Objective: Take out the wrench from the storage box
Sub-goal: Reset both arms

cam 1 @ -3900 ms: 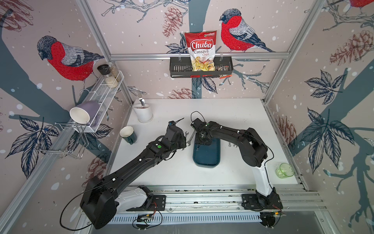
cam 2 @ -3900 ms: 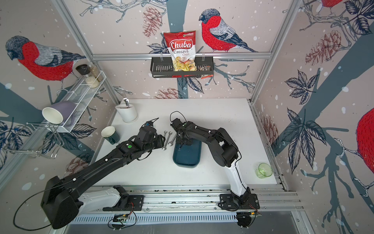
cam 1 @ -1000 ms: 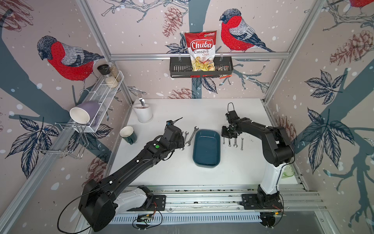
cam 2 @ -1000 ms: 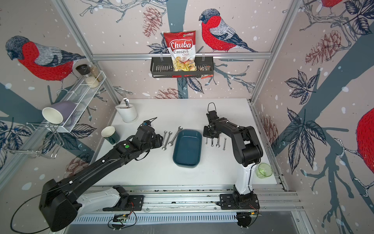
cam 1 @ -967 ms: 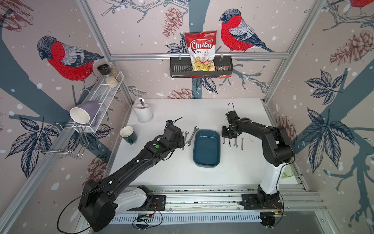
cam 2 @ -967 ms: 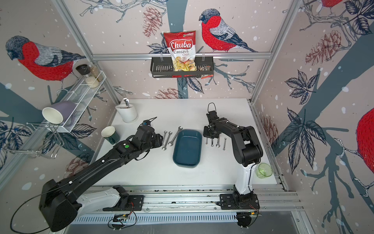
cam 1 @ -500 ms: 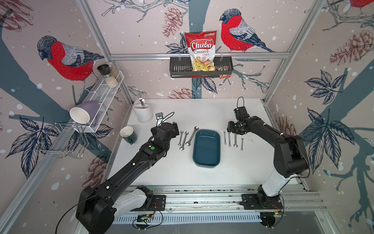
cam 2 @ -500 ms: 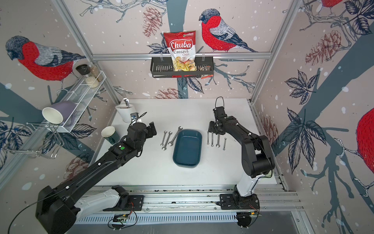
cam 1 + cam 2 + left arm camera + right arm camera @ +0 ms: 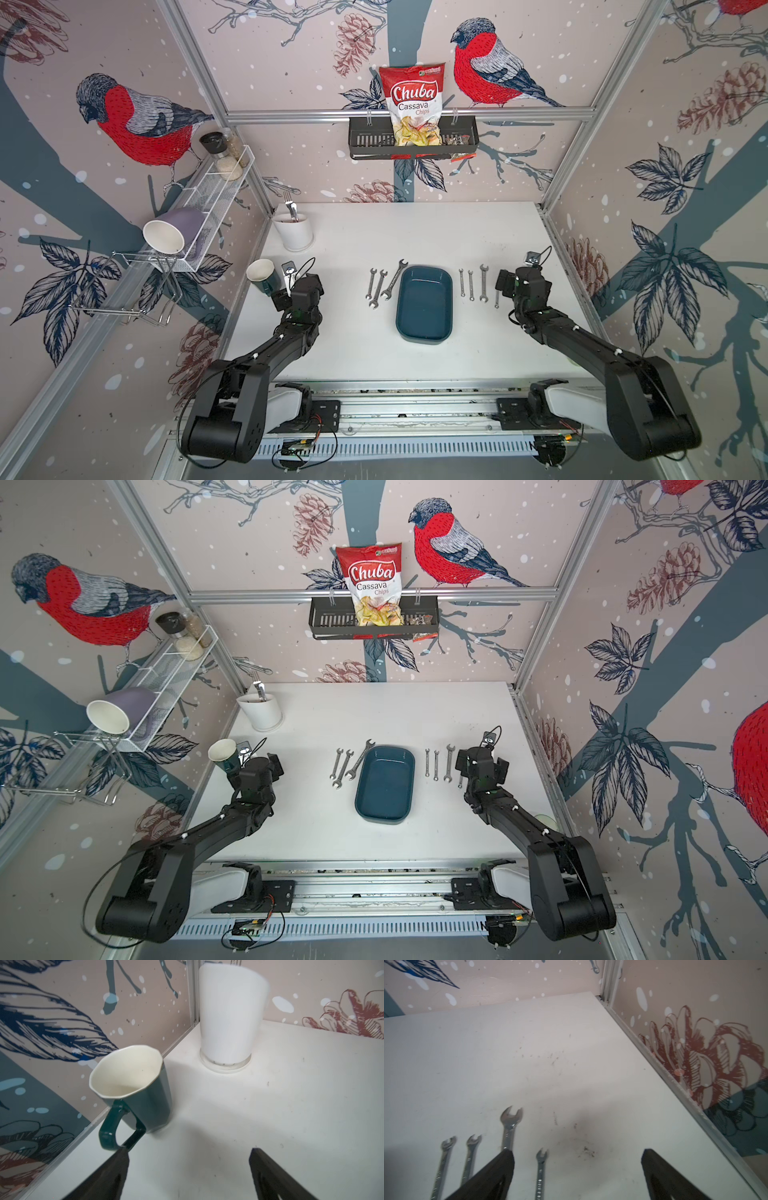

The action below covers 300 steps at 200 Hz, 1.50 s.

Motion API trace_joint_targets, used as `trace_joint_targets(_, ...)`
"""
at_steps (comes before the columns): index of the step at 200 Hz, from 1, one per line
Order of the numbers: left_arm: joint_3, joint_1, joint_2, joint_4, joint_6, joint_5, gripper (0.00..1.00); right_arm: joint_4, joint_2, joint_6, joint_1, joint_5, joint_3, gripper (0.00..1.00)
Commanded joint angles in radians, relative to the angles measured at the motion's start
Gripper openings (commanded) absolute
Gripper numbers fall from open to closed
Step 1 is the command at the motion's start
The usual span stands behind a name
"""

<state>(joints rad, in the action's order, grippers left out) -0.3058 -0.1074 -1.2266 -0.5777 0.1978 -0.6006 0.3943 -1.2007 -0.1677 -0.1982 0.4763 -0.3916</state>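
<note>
The storage box (image 9: 424, 305) (image 9: 384, 785), a shallow teal tray, sits mid-table with nothing inside. Three wrenches (image 9: 378, 286) lie on the table left of it, and several wrenches (image 9: 471, 284) lie in a row to its right. The smallest wrench (image 9: 540, 1169) lies flat on the table below my right gripper (image 9: 577, 1152) (image 9: 521, 282), which is open and holds nothing. My left gripper (image 9: 188, 1151) (image 9: 297, 291) is open and empty too. It is far left of the box, beside the mug.
A dark green mug (image 9: 133, 1088) (image 9: 262, 275) stands close to one left finger. A white utensil pot (image 9: 293, 232) sits at the back left. A black wall basket (image 9: 365, 143) holds a chips bag. A wire rack (image 9: 208, 199) hangs on the left wall, and the right wall (image 9: 695, 1043) is near.
Both arms have swung outward from the box, the left toward the mug, the right toward the right wall. The wrenches lie where they were.
</note>
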Motion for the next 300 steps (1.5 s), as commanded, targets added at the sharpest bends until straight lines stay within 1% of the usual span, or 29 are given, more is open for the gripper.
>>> trace_joint_targets(1,0.051,0.037,-0.036,-0.282,-0.041,0.086,0.95,0.415,-0.028,0.044,0.051,0.044,0.066,1.00)
trace_joint_targets(8,0.058,0.042,-0.045,-0.312,-0.054,0.112,0.94,0.449,-0.047,0.031,0.075,0.017,0.073,1.00)
trace_joint_targets(13,0.060,0.043,-0.049,-0.327,-0.069,0.133,0.95,0.471,-0.093,0.027,0.087,0.003,0.075,1.00)
trace_joint_targets(24,0.075,0.045,-0.065,-0.400,-0.086,0.163,0.95,0.550,-0.156,0.022,0.108,0.000,0.089,1.00)
trace_joint_targets(34,0.084,0.049,-0.080,-0.455,-0.097,0.189,0.95,0.653,-0.212,0.042,0.113,-0.003,0.105,1.00)
trace_joint_targets(40,0.087,0.050,-0.092,-0.482,-0.105,0.200,0.95,0.656,-0.222,0.059,0.105,-0.002,0.101,1.00)
trace_joint_targets(54,0.099,0.057,-0.120,-0.543,-0.110,0.239,0.95,0.687,-0.252,0.073,0.116,-0.091,0.103,1.00)
trace_joint_targets(66,0.110,0.061,-0.164,-0.613,-0.107,0.250,0.95,0.824,-0.298,0.077,0.124,-0.094,0.143,1.00)
trace_joint_targets(80,0.093,0.063,-0.192,-0.608,-0.109,0.254,0.95,0.819,-0.280,0.066,0.148,-0.178,0.171,1.00)
trace_joint_targets(98,0.076,0.062,-0.221,-0.605,-0.121,0.277,0.95,0.940,-0.328,0.081,0.152,-0.193,0.200,1.00)
trace_joint_targets(107,0.071,0.063,-0.230,-0.603,-0.124,0.287,0.95,0.916,-0.324,0.082,0.151,-0.195,0.193,1.00)
trace_joint_targets(118,0.064,0.062,-0.250,-0.608,-0.127,0.294,0.95,0.832,-0.302,0.071,0.151,-0.197,0.171,1.00)
trace_joint_targets(132,0.053,0.063,-0.278,-0.615,-0.129,0.295,0.95,0.876,-0.314,0.077,0.150,-0.196,0.181,1.00)
trace_joint_targets(148,0.052,0.062,-0.276,-0.607,-0.130,0.301,0.95,0.842,-0.302,0.073,0.152,-0.200,0.174,1.00)
trace_joint_targets(165,0.054,0.062,-0.298,-0.635,-0.169,0.384,0.95,0.857,-0.307,0.076,0.152,-0.197,0.177,1.00)
trace_joint_targets(171,0.054,0.062,-0.295,-0.627,-0.168,0.391,0.95,0.849,-0.304,0.073,0.152,-0.197,0.175,1.00)
trace_joint_targets(300,0.055,0.062,-0.295,-0.629,-0.170,0.390,0.96,0.850,-0.306,0.073,0.152,-0.197,0.175,1.00)
